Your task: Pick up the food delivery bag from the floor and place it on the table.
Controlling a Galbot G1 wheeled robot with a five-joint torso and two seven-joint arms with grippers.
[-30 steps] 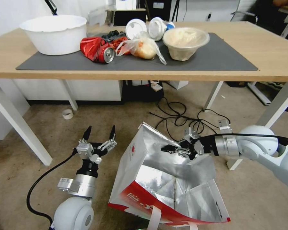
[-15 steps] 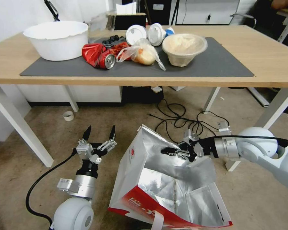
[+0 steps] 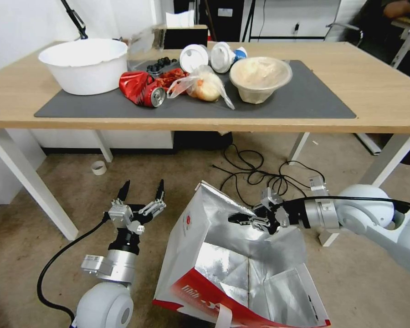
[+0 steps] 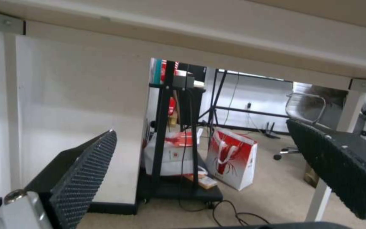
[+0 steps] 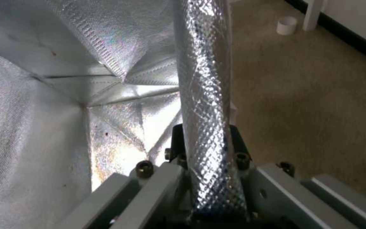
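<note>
Food delivery bag [image 3: 214, 264], lower centre, mouth open upward: right gripper [image 3: 241, 219] pinches its far foil rim; left gripper [image 3: 140, 191] (spread, idle) beside; table [image 3: 387, 91] above.

Food delivery bag [image 3: 189, 241]: white outside, red band, quilted silver foil lining; red can [image 3: 141, 89] at eleven o'clock.

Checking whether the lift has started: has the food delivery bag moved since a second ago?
Cannot tell: the camera shifted, and the food delivery bag drifted down-picture about as much as the tape roll on the floor.
</note>
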